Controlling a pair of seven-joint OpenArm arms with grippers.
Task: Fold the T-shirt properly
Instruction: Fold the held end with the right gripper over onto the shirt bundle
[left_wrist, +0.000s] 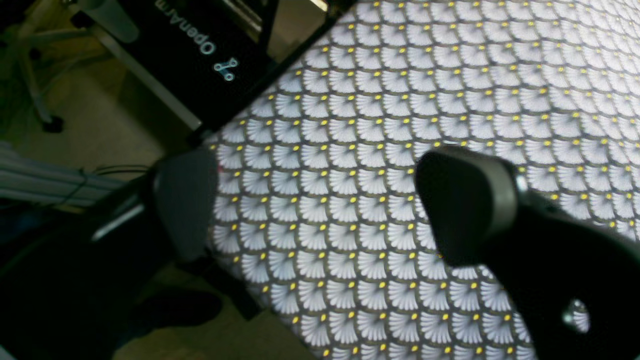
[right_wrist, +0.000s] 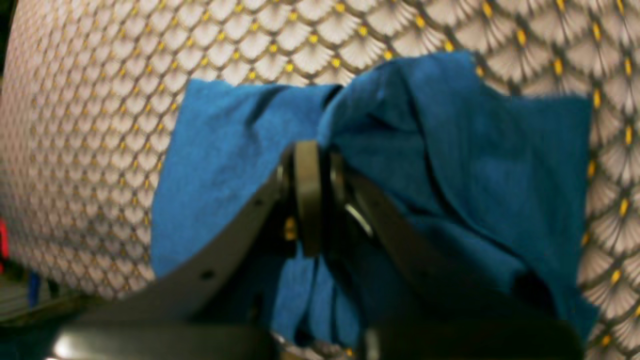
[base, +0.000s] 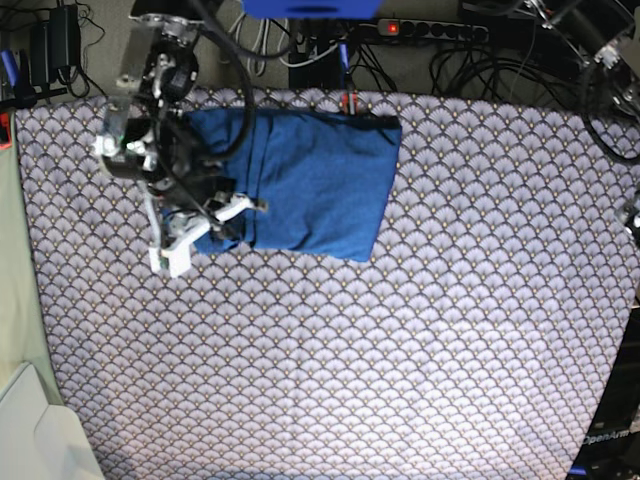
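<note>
The blue T-shirt (base: 310, 180) lies folded into a rough rectangle at the back left of the grey scallop-patterned tablecloth (base: 400, 350). My right gripper (base: 215, 225) is at the shirt's near left edge. In the right wrist view the right gripper (right_wrist: 312, 150) is shut on a bunched fold of the T-shirt (right_wrist: 450, 150), and the cloth drapes to both sides of the fingers. My left gripper (left_wrist: 325, 205) is open and empty, hovering over bare tablecloth (left_wrist: 400, 100) near a table corner. No shirt shows in the left wrist view.
A power strip and tangled cables (base: 440, 30) run along the back edge. A white object (base: 30, 430) sits off the front left corner. A black OpenArm frame (left_wrist: 200, 50) and the floor (left_wrist: 100, 115) lie past the table edge by my left gripper.
</note>
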